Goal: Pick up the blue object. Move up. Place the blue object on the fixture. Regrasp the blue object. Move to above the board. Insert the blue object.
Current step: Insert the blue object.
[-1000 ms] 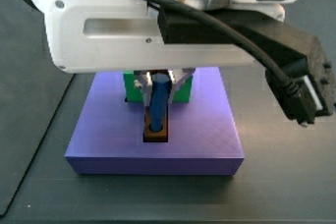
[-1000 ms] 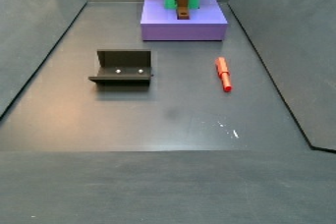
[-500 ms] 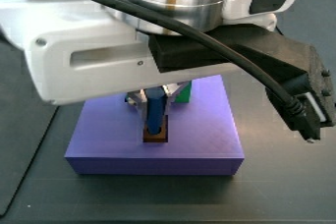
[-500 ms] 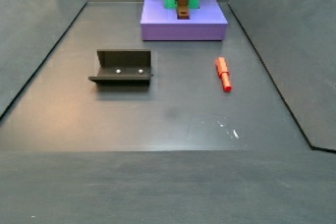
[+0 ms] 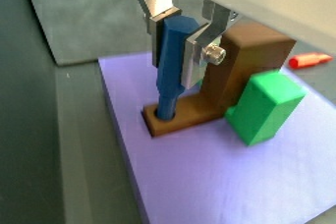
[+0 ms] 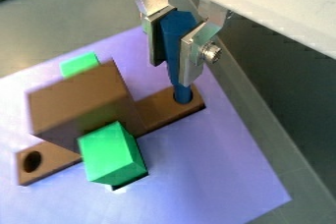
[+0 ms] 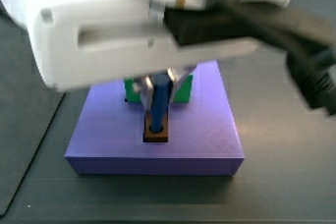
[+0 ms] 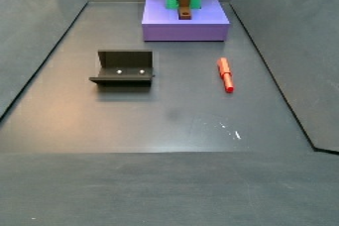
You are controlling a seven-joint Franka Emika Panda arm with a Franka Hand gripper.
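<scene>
The blue object stands upright between my gripper's silver fingers, which press on both its sides. Its lower end sits in the hole at the end of the brown bar on the lavender board. Both wrist views show this; in the one from the bar's far end the blue object sits in the gripper over the bar. In a side view the blue object stands on the board under the arm. The fixture stands apart on the floor.
A green block stands on the board beside the bar, also seen in a wrist view. A red peg lies on the floor right of the fixture. Dark sloping walls ring the floor. The bar's other end has a round hole.
The arm's body has shifted in a side view and is now blurred. The blue object still stands in the end of the brown bar. The fixture and red peg have not moved.
</scene>
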